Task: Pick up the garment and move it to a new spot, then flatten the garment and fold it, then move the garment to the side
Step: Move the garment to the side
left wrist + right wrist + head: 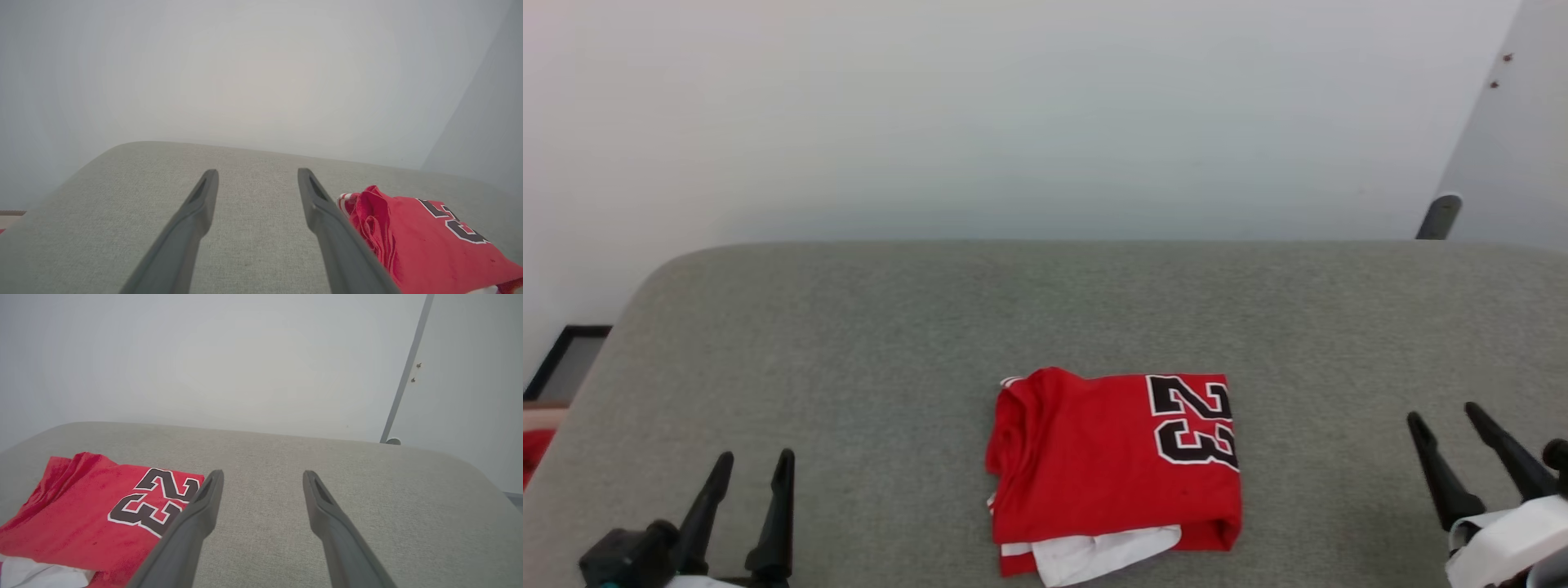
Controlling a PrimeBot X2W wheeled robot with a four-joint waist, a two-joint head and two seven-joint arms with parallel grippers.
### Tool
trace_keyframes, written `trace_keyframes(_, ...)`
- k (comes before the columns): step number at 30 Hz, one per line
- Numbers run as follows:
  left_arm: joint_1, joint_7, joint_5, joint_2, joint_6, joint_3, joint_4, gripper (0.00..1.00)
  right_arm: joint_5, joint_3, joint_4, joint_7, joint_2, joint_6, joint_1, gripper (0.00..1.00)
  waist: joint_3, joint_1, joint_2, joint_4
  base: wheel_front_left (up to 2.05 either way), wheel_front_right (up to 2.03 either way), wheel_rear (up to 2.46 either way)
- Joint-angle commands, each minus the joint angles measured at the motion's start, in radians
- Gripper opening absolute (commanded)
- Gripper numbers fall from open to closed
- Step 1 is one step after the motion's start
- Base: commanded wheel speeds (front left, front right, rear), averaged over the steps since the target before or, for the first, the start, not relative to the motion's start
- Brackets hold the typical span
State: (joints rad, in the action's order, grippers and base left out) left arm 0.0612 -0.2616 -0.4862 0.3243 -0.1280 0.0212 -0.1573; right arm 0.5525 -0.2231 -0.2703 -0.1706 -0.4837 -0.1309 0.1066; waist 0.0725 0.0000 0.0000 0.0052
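The garment lies folded into a rough square on the grey padded table, red side up with a black "23" at its far right corner and a white sleeve poking out at the near edge. My left gripper stands open at the lower left, well apart from it. My right gripper stands open at the lower right, also clear of it. The garment sits to the right of the left gripper in the left wrist view. In the right wrist view the garment lies left of the right gripper.
A plain pale wall rises behind the table's far edge. A dark post stands at the far right by a door panel. On the floor at the far left a dark frame and something red show.
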Motion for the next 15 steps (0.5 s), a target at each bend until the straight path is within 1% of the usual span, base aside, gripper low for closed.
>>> trace_keyframes(1, -0.016, -0.003, -0.006, 0.005, -0.004, 0.005, -0.006, 1.00, 0.011, -0.005, 0.007, 0.017, 0.009, 0.000, 0.001, 1.00, -0.009, 0.0000, 0.0000, 0.027, 0.00, 0.00, 0.00)
trace_keyframes(7, -0.056, -0.003, -0.016, 0.007, -0.004, 0.030, -0.035, 1.00, 0.051, -0.076, 0.016, 0.115, 0.004, 0.000, 0.059, 1.00, -0.031, 0.0000, 0.0000, 0.100, 0.00, 0.00, 0.00)
trace_keyframes(10, -0.078, -0.003, -0.015, 0.005, -0.004, 0.060, -0.044, 1.00, 0.084, -0.107, 0.002, 0.169, 0.004, 0.001, 0.093, 1.00, -0.045, 0.0000, 0.0000, 0.144, 0.00, 0.00, 0.00)
trace_keyframes(15, -0.107, -0.003, -0.025, -0.005, -0.004, 0.090, -0.064, 1.00, 0.130, -0.161, -0.044, 0.313, -0.005, 0.001, 0.138, 1.00, -0.071, 0.0000, 0.0000, 0.208, 0.00, 0.00, 0.00)
